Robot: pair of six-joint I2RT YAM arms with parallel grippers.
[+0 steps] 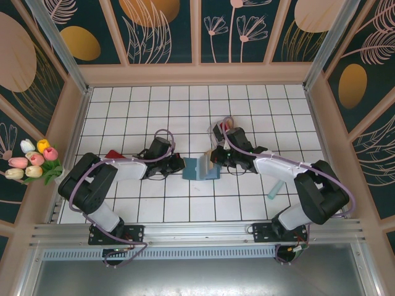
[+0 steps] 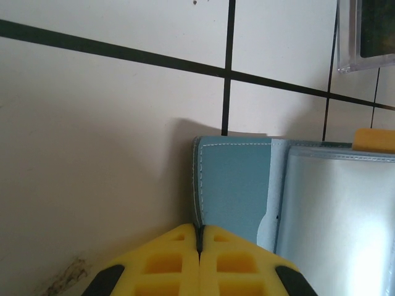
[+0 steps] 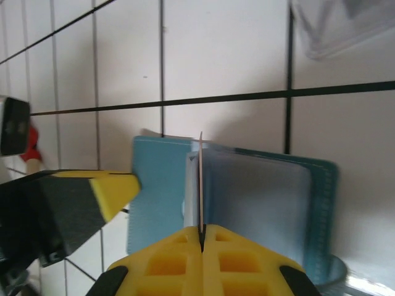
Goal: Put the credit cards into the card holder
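The task looks to be in its middle. The teal-blue folding card holder (image 1: 199, 169) lies open on the white tiled worktop (image 1: 154, 105), about midway between the left and right edges and somewhat nearer the near edge than the far one. Its lighter inner pockets (image 3: 253, 197) face up. Whether a card already sits in a pocket cannot be told.

The left jaws are clenched on the holder's left border. In the left wrist view the two yellow fingertips (image 2: 166, 262) meet with the stitched teal edge pinched between them, so this arm appears to be steadying the holder.

The right jaws are clamped on a thin plastic card (image 3: 200, 179). It is seen edge-on as a fine upright line directly over the holder, near the fold between the plain teal flap and the pockets. Its colour is hard to read from the edge, and whether its far end has entered a slot or only hovers above one cannot be told.

A red flat piece (image 1: 113, 154), probably another card, lies on the worktop towards the left edge, partly hidden by the left arm and well apart from the holder. Seating the held card is what remains, and then any cards left out.
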